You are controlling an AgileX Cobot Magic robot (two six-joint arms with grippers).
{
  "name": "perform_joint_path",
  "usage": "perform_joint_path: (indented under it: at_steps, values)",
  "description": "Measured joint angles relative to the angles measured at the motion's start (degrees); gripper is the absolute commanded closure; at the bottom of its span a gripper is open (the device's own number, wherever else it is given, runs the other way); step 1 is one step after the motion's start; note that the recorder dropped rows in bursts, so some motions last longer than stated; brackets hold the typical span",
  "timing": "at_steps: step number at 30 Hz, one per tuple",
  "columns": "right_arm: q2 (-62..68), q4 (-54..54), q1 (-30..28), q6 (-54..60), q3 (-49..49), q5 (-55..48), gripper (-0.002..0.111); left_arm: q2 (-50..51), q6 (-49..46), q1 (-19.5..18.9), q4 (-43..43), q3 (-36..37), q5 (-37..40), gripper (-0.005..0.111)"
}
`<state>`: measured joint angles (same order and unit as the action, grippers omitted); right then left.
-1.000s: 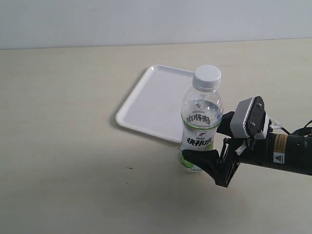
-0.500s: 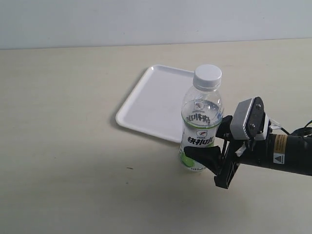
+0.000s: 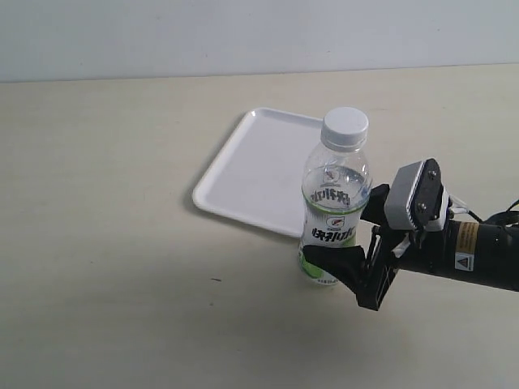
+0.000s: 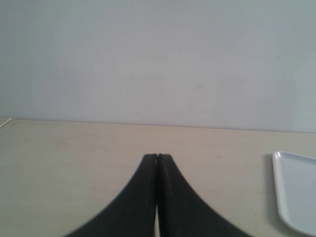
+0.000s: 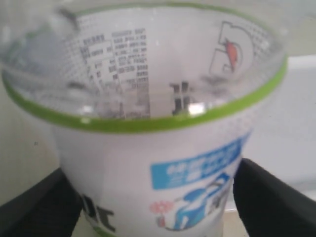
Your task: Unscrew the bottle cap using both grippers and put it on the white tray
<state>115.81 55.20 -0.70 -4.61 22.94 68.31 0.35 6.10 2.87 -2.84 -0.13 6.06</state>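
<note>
Bottle cap (image 3: pixel 345 128) sits on bottle (image 3: pixel 334 215), at 5 o'clock of white tray (image 3: pixel 243 170) | right gripper (image 3: pixel 347 239) fingers either side of bottle, I can't tell if squeezing | left gripper (image 4: pixel 157 157) fingers together, empty.

A clear green-labelled bottle (image 3: pixel 335 212) stands upright on the table (image 3: pixel 97 243) — white cap (image 3: pixel 345 127) on — just beside the white tray's (image 3: pixel 243 174) near edge. The tray lies flat.
</note>
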Motion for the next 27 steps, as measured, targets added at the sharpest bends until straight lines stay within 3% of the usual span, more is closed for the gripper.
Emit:
perform_joint_path:
  at_steps: [8, 11, 27]
  values:
    - [0.0, 1.4, 0.0, 1.0, 0.0, 0.0, 0.091, 0.0, 0.0, 0.0, 0.0, 0.0, 0.0, 0.107]
    - [0.0, 1.4, 0.0, 1.1, 0.0, 0.0, 0.104, 0.0, 0.0, 0.0, 0.0, 0.0, 0.0, 0.107]
    - [-1.7, 2.3, 0.0, 2.5, 0.0, -0.8, 0.108, 0.0, 0.0, 0.0, 0.0, 0.0, 0.0, 0.107]
